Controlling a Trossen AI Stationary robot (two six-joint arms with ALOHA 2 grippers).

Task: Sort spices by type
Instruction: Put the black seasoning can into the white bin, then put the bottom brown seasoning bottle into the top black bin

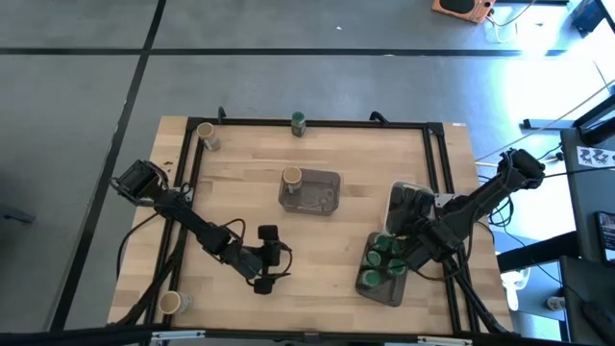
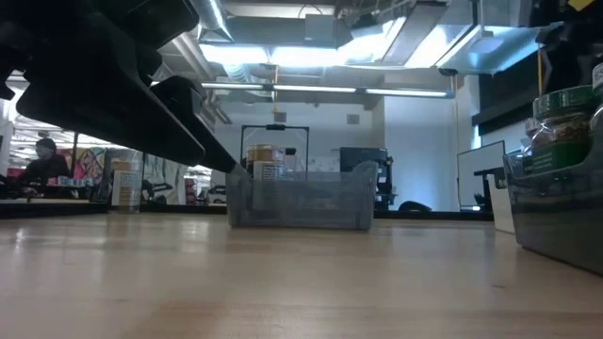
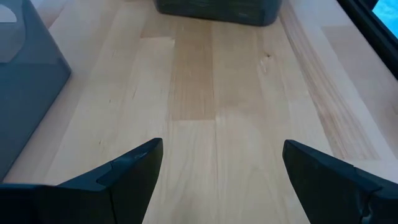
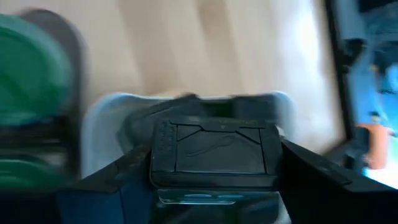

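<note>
I see my right tool clamped on a dark tin above the white tray, its long side spanning the fingers; no lettering is legible. My left tool hangs released over bare surface.

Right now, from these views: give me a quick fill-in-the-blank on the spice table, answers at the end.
1. The grey tray mid-table holds one jar with a ___ lid.
2. The right hand grips a dark ___ over the white tray.
3. The left hand hangs over bare wood, its fingers ___ and empty.
4. The jars in the dark tray by the right arm have ___ lids.

Missing words: tan; tin; open; green.
</note>
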